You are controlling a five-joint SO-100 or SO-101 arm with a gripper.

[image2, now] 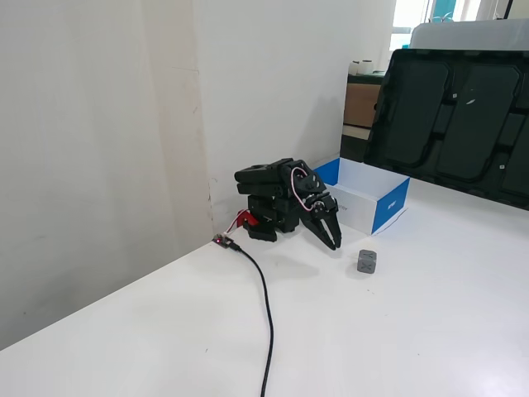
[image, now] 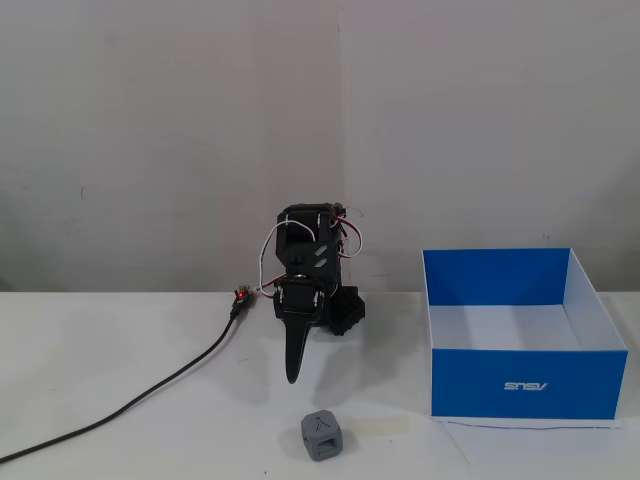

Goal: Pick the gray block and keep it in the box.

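Observation:
The gray block (image: 321, 436) (image2: 367, 262) is a small rounded cube with dark engraved marks, resting on the white table near its front edge. The blue box (image: 525, 385) (image2: 390, 207) stands open-topped with a white interior, to the right of the block in a fixed view. The black arm is folded low against the wall, and my gripper (image: 294, 372) (image2: 334, 241) points down toward the table, shut, holding nothing. Its tip hangs a little behind and to the left of the block, apart from it.
A black cable (image: 150, 395) (image2: 266, 314) runs from the arm's base across the table. A pale strip of tape (image: 378, 427) lies beside the block. A large black panel (image2: 455, 124) leans behind the table, past the box.

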